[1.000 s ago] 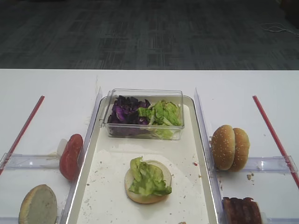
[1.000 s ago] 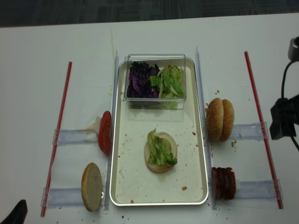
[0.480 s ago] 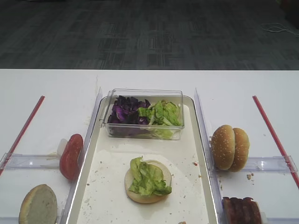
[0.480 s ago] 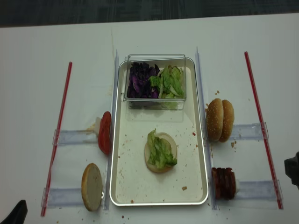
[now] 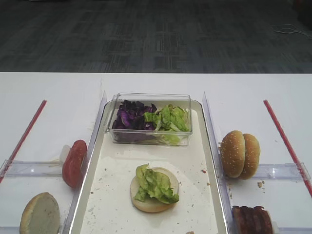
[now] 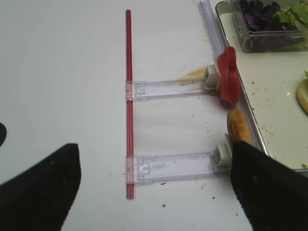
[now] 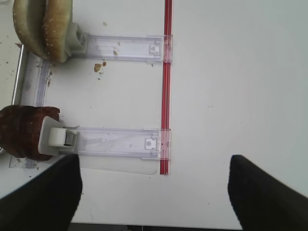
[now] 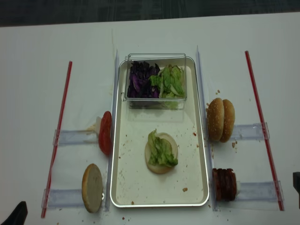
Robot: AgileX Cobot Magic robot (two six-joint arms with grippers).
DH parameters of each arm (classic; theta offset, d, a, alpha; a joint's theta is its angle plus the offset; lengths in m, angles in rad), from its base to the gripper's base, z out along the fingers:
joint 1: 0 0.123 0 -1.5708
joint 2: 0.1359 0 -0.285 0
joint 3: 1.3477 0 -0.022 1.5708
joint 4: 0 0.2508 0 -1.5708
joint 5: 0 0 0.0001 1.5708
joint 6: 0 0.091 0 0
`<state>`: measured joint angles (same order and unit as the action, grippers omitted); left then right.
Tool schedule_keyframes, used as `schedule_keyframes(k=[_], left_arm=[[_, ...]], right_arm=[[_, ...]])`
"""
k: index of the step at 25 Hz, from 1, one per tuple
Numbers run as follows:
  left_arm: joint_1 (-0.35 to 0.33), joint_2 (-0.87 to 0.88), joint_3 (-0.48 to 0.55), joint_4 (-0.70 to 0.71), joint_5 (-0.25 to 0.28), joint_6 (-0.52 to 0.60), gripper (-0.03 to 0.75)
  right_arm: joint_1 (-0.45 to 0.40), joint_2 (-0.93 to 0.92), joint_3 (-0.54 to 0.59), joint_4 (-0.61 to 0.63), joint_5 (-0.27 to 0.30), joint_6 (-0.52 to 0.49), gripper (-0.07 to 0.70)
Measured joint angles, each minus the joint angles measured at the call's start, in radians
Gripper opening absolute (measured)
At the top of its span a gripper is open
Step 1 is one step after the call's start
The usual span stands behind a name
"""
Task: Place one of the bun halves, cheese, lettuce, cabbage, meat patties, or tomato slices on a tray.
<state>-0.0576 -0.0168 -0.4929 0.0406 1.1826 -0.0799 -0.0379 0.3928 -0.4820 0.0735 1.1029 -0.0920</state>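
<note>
Lying mid-tray (image 8: 123,187): a bun half (image 8: 161,161), cut face up, carrying a lettuce (image 8: 161,149) leaf. Sitting at the tray's far end: clear box (image 8: 157,96) holding cabbage (image 8: 140,80) and more lettuce. Standing on edge outside: tomato slices (image 8: 105,132) left, meat patties (image 8: 225,183) right. Hovering with jaws spread wide: right gripper (image 7: 154,192), left gripper (image 6: 154,192), both holding nothing.

Even, bright overhead light washes the white table (image 8: 37,42) nearly flat, with only faint, soft shadows under the food. The far floor (image 5: 156,34) in the front high view stays dim. Both high views look slightly soft and grainy. In the wrist views, the near dark fingers (image 7: 260,192) are blurred, out of focus.
</note>
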Motion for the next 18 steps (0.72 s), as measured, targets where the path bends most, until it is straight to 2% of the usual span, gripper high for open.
schedule_keyframes(k=[9,18], left_arm=[[0.0,0.0,0.0,0.0,0.0,0.0,0.616],[0.0,0.0,0.0,0.0,0.0,0.0,0.616]], right_arm=[[0.0,-0.112,0.0,-0.002,0.0,0.0,0.633],[0.0,-0.307,0.0,-0.006,0.006,0.002,0.632]])
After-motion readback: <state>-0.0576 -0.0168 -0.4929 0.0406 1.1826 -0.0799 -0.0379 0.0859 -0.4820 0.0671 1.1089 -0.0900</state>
